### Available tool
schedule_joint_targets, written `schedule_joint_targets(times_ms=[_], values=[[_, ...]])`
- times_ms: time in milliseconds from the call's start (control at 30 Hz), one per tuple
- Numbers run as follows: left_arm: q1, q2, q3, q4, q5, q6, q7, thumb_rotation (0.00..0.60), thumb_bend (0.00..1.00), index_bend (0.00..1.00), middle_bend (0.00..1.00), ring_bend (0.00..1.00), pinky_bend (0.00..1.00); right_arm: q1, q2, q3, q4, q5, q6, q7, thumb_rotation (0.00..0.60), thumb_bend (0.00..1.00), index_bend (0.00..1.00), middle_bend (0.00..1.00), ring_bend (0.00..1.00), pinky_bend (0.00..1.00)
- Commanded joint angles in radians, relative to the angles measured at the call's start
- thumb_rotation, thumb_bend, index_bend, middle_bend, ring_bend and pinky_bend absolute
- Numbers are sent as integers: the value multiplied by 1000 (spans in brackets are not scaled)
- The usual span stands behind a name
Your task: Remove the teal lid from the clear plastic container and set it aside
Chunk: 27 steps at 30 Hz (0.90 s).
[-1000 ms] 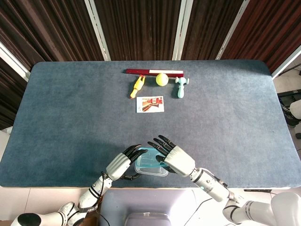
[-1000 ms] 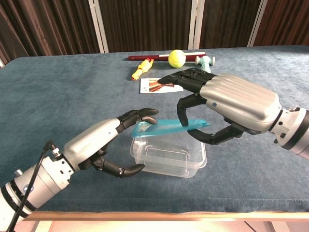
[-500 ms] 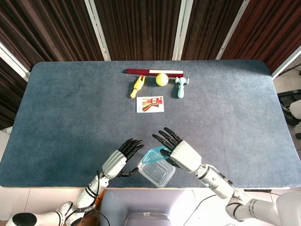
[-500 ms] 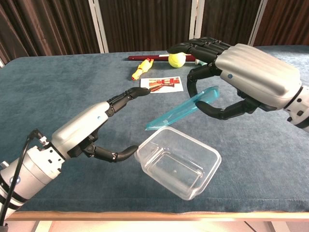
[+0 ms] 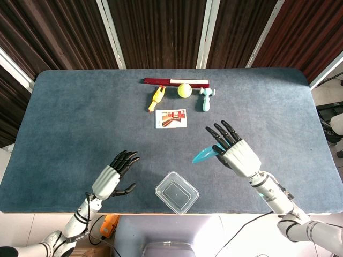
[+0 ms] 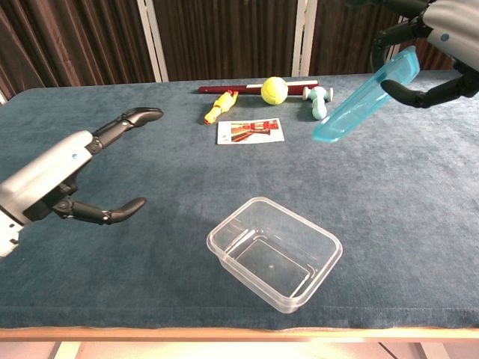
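The right hand (image 5: 236, 152) pinches the teal lid (image 5: 205, 155) between thumb and fingers and holds it above the table (image 5: 69, 123), to the right of the clear plastic container (image 5: 176, 192) and well apart from it. From the head view the lid is seen nearly edge on, a short teal sliver jutting left from under the palm, with the other fingers fanned out; the chest view shows its full length instead, tilted steeply with its low end toward the table's middle, but there the right hand (image 6: 434, 45) is cut off by the frame's top right corner, so only part of its silver body and the dark fingers curled around the lid's upper end are visible. The left hand (image 5: 113, 176) hovers empty, left of the container, fingers spread; the chest view adds that its thumb hangs well below the extended fingers, leaving a wide gap. The container sits uncovered near the table's front edge, turned at an angle to it. Along the far side lie a red stick (image 5: 176, 82), a yellow ball (image 5: 185, 90), a yellow toy (image 5: 156, 98), a pale teal toy (image 5: 206, 98) and a printed card (image 5: 171, 118).
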Motion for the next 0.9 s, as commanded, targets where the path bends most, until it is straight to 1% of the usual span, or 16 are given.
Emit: schedule_joint_targets(times_ms=[33,133,267,400,600,700,767,833,867,900], values=[[29,32,8,-5,-12,17,-8,600,324,0,0,0,0,2,1,15,37,29,-13,32,600,724,766,198,4,0],[39,45,8,0,-23,6,-15,600,326,0,0,0,0,25,-17,29,64,45,-45,40,600,724,766,200,5,0],[44,59,8,1,-28,-7,-14,600,331,0,0,0,0,65,-58,40,107,55,-93,19,600,724,766,200,6,0],[53,69,2,0,-45,-23,-16,600,337,0,0,0,0,97,-122,30,186,57,-142,12,600,724,766,202,9,0],[61,70,-22,15,-85,-59,-4,600,343,0,0,0,0,139,-234,4,342,50,-183,53,600,722,752,204,15,0],[62,71,-32,27,-93,-64,-10,600,343,0,0,0,0,141,-267,-24,403,35,-179,83,600,720,693,204,15,0],[64,68,-36,39,-96,-65,-12,600,342,0,0,0,0,134,-274,-48,427,22,-173,97,600,716,623,203,15,0],[67,66,-37,49,-98,-68,-18,600,341,0,0,0,0,122,-270,-72,427,12,-165,114,600,700,551,203,15,0],[68,65,-37,53,-98,-68,-20,600,341,0,0,0,0,116,-265,-82,423,7,-157,120,600,678,503,200,14,0],[69,64,-37,56,-98,-69,-23,600,342,0,0,0,0,109,-259,-91,418,2,-149,123,600,661,476,196,13,0]])
